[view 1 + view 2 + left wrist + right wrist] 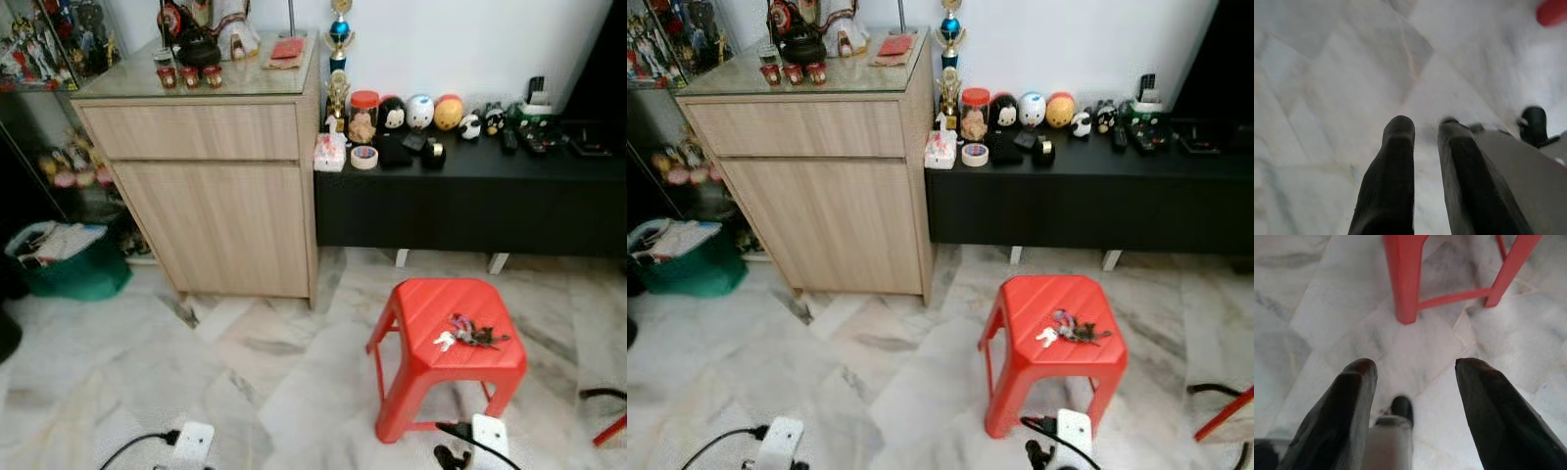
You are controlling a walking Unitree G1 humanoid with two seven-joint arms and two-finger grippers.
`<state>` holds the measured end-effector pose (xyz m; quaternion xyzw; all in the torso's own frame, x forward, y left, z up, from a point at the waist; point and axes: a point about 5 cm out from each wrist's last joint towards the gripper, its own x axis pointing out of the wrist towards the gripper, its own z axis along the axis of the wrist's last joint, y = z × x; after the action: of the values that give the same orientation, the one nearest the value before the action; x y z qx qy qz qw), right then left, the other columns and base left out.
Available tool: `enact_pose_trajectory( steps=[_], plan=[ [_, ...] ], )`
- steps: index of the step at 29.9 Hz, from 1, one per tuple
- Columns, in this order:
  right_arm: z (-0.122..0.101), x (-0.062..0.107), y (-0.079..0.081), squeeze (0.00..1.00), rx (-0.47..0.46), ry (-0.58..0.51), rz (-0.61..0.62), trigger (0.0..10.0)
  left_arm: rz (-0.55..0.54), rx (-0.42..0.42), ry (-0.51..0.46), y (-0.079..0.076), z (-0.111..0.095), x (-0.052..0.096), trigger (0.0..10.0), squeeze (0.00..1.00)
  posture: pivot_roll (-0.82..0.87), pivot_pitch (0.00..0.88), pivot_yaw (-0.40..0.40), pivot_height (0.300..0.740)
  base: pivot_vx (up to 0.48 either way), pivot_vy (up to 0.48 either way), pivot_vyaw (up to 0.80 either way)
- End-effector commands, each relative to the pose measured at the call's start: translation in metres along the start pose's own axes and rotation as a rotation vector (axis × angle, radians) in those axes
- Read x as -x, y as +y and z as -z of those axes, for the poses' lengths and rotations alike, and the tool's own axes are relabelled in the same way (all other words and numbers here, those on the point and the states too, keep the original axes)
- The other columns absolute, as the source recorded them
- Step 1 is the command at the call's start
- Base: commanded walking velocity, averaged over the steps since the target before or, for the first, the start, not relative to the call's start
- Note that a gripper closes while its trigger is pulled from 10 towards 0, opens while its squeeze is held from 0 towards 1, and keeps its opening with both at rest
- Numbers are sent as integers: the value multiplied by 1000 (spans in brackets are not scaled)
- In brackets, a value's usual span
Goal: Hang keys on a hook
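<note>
A bunch of keys [468, 334] with a white tag lies on top of a red plastic stool [431, 304] on the marble floor, ahead and to my right. My right gripper [1415, 364] hangs low beside the stool with its fingers spread wide and nothing between them; the stool's legs [1403, 284] stand just beyond the fingertips. My left gripper [1425, 128] hangs over bare floor on the left, fingers close together and holding nothing. Both wrists [192, 440] [487, 431] show at the lower edge of the eye views.
A wooden cabinet [216, 196] stands ahead on the left. Beside it runs a low black bench [470, 201] with figurines and small items. A green bag [69, 264] sits at far left. A red object and a cable [607, 411] lie at far right.
</note>
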<state>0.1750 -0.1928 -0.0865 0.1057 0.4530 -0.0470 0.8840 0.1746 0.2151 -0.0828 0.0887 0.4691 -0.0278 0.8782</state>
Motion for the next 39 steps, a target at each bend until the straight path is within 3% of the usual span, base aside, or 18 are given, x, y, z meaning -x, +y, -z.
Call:
enact_pose_trajectory(
  steps=[1,10,29,39],
  plan=[
    [0,0,0,0,4,5,0,10000,2,-26,0,-1,-2,-1,10000,0,-38,0,28,730,0,-345,0],
    [0,0,-1,0,1,5,1,10000,6,-26,1,-2,-2,-1,10000,0,-38,0,28,730,0,-330,0],
    [-2,0,-2,0,-12,-3,5,10000,5,27,-16,-3,-3,-1,10000,0,-39,0,22,730,0,0,0],
    [-2,0,-2,0,-7,-2,1,10000,9,30,-11,-3,-2,-1,10000,0,-39,0,21,730,277,0,0]
  ],
)
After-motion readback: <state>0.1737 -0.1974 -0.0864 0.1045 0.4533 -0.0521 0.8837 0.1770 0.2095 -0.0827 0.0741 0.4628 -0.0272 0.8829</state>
